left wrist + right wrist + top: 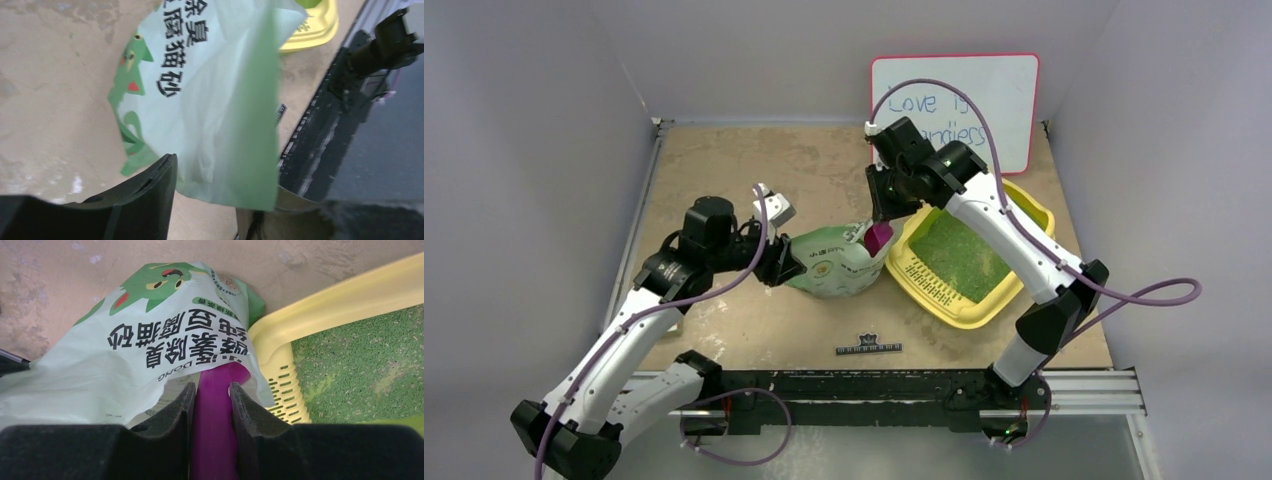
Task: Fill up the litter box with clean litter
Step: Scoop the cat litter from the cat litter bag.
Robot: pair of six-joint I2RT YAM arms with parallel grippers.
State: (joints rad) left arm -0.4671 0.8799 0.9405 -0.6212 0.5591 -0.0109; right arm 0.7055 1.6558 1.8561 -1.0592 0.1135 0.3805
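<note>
From above, the litter box (969, 312) is sitting slanted on the right side of the table (724, 170). Its slotted end is pointing near and left. The clean litter (959, 255) is lying inside it as a green layer. The green bag (834, 265) is lying on its side just beside the slotted end, with its mouth facing the box. The right gripper (886, 222) is reaching down between them, so it is the one nearer the box. The left gripper (782, 265) is at the bag's closed end, well apart from the box.

In the left wrist view, the bag's end is lying between the left fingers (150, 190). I cannot tell if they are pinching it or only standing around it.

In the right wrist view, the right fingers (175, 410) are squeezing the handle of the magenta scoop (215, 430). The scoop's front is going under the bag's flap, so what it is carrying is hidden. The box is lying just to the right here, slotted end nearest. I think the next move is a push deeper into the bag, to take up litter.
</note>
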